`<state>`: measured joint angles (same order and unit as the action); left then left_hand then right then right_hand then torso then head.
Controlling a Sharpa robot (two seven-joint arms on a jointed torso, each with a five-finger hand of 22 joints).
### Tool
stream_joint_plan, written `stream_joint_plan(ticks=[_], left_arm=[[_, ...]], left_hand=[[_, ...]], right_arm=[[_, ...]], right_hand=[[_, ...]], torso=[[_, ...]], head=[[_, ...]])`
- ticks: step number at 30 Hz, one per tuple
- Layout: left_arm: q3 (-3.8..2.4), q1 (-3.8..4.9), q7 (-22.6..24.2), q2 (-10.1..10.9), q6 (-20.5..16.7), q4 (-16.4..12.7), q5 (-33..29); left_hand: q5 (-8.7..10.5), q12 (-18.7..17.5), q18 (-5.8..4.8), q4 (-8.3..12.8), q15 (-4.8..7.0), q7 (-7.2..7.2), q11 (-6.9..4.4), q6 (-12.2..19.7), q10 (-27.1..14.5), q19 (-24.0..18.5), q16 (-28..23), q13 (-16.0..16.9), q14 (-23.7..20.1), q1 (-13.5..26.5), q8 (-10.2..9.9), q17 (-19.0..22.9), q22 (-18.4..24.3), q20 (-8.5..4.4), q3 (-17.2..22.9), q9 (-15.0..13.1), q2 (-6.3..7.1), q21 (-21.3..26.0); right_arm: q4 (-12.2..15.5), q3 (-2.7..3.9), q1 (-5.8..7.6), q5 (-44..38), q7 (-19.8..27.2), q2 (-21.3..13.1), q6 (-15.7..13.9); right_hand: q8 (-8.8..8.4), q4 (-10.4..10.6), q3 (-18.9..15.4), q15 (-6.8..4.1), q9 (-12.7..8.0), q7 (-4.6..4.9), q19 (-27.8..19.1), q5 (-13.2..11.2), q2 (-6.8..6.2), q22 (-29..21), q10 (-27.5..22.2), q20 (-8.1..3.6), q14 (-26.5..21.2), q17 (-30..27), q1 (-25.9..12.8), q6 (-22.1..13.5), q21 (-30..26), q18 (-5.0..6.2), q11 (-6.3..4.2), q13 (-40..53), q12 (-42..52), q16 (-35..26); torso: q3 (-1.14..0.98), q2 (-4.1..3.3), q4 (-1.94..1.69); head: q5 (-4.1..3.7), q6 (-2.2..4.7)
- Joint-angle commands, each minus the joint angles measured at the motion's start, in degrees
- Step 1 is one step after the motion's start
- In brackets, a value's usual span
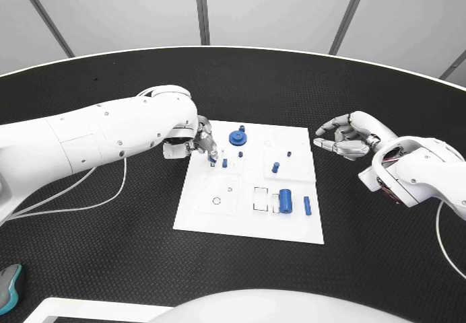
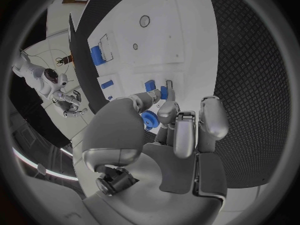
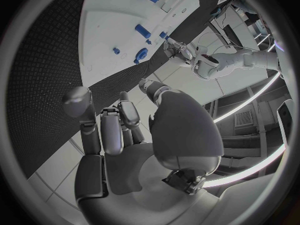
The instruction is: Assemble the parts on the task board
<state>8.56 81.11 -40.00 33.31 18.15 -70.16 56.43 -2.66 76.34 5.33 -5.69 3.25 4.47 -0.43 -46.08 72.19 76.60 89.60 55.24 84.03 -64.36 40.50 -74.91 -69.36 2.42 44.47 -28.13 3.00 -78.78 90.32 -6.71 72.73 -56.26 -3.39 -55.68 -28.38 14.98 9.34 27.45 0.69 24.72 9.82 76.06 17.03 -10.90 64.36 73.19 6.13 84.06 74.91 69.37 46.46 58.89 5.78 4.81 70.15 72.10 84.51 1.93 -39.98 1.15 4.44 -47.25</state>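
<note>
The white task board (image 1: 248, 222) lies mid-table. My left hand (image 1: 199, 141) rests over its far left corner and pinches a small blue peg (image 1: 213, 160) between thumb and finger, its lower end at the board; the left wrist view shows the same peg (image 2: 164, 92) past that hand (image 2: 178, 135). A blue round knob (image 1: 238, 138) stands just right of the hand. Two short pegs (image 1: 224, 163) (image 1: 240, 154) stand close by, another peg (image 1: 276, 167) farther right. A large blue cylinder (image 1: 285, 200) and a thin bar (image 1: 307, 205) lie nearer me. My right hand (image 1: 347, 136) hovers off the board's far right corner, fingers curled, holding nothing.
A white cable (image 1: 107, 195) loops over the black table under my left arm. A teal object (image 1: 8, 286) sits at the near left table edge. The board has a rectangular recess (image 1: 260, 197) and a small ring mark (image 1: 215, 200) on its near half.
</note>
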Motion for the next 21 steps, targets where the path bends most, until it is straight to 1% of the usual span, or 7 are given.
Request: stream_joint_plan(ticks=[1, 6, 10, 16, 21], left_arm=[[0.03, -0.13, -1.5, -0.1, -0.3, 0.1, 0.5], [0.08, -0.32, -1.5, -0.2, -0.6, 0.2, 1.6], [0.12, -0.42, -1.6, -0.3, -1.0, 0.3, 2.1], [0.18, -0.57, -1.7, -0.3, -1.2, 0.3, 2.4], [0.21, -0.70, -1.8, -0.2, -1.2, 0.2, 2.7]], left_hand=[[-0.19, 0.2, -0.69, -0.4, 0.34, -0.96, -0.04, -0.5, 0.3, 0.3, 0.3, 0.0, 5.9, 0.3, 7.9, -14.8, -0.1, -0.01, -0.2, -14.9, -0.36, -0.3], [-0.19, 0.3, -0.71, -0.4, 0.35, -0.98, -0.05, -0.6, 0.4, 0.4, 0.3, 0.2, 5.9, 0.3, 7.9, -14.9, -0.2, -0.02, -0.2, -15.0, -0.37, -0.4], [-0.19, 0.3, -0.72, -0.5, 0.36, -1.00, -0.07, -0.6, 0.4, 0.5, 0.3, 0.2, 5.9, 0.3, 8.0, -14.9, -0.3, -0.03, -0.2, -15.0, -0.38, -0.4], [-0.19, 0.3, -0.72, -0.5, 0.37, -1.01, -0.07, -0.6, 0.5, 0.5, 0.4, 0.4, 5.9, 0.3, 8.0, -15.0, -0.3, -0.03, -0.2, -15.0, -0.38, -0.4], [-0.19, 0.4, -0.74, -0.5, 0.40, -1.05, -0.11, -0.6, 0.6, 0.5, 0.4, 0.5, 5.9, 0.4, 8.1, -15.0, -0.3, -0.06, -0.2, -15.1, -0.36, -0.5]], right_arm=[[0.0, 0.00, 0.00, 0.0, 0.0, 0.0, 0.0], [0.0, 0.00, 0.00, 0.0, 0.0, 0.1, 0.0], [-0.1, 0.00, 0.00, 0.0, 0.1, 0.0, 0.0], [-0.1, 0.00, 0.00, 0.0, 0.1, 0.1, 0.0], [-0.1, 0.00, 0.00, 0.0, 0.1, 0.1, 0.1]], right_hand=[[0.39, 0.2, -0.1, -0.52, -0.1, -0.11, 0.2, 0.3, -0.04, -0.1, 0.1, -0.15, 3.4, 5.0, 0.0, -0.4, -0.4, 0.95, -0.14, 0.0, 0.1, -0.3], [0.39, 0.2, -0.1, -0.52, -0.1, -0.11, 0.2, 0.3, -0.04, -0.1, 0.1, -0.15, 3.4, 5.0, 0.0, -0.4, -0.4, 0.95, -0.14, 0.0, 0.1, -0.3], [0.39, 0.2, -0.1, -0.52, -0.1, -0.11, 0.2, 0.3, -0.04, -0.1, 0.1, -0.15, 3.4, 5.0, 0.0, -0.4, -0.4, 0.95, -0.14, 0.0, 0.1, -0.3], [0.39, 0.2, -0.1, -0.52, -0.1, -0.11, 0.2, 0.3, -0.04, -0.1, 0.1, -0.15, 3.4, 5.0, 0.0, -0.4, -0.4, 0.95, -0.14, 0.0, 0.1, -0.3], [0.39, 0.2, -0.1, -0.52, -0.1, -0.11, 0.2, 0.3, -0.04, -0.1, 0.1, -0.15, 3.4, 5.0, 0.0, -0.4, -0.4, 0.95, -0.14, 0.0, 0.1, -0.3]], torso=[[0.01, -0.02, -0.01], [0.04, -0.02, 0.04], [0.06, -0.06, 0.02], [0.02, -0.05, -0.02], [0.05, -0.04, -0.01]], head=[[-0.06, -0.01], [0.00, -0.02], [0.04, -0.02], [0.07, -0.15], [0.07, -0.29]])
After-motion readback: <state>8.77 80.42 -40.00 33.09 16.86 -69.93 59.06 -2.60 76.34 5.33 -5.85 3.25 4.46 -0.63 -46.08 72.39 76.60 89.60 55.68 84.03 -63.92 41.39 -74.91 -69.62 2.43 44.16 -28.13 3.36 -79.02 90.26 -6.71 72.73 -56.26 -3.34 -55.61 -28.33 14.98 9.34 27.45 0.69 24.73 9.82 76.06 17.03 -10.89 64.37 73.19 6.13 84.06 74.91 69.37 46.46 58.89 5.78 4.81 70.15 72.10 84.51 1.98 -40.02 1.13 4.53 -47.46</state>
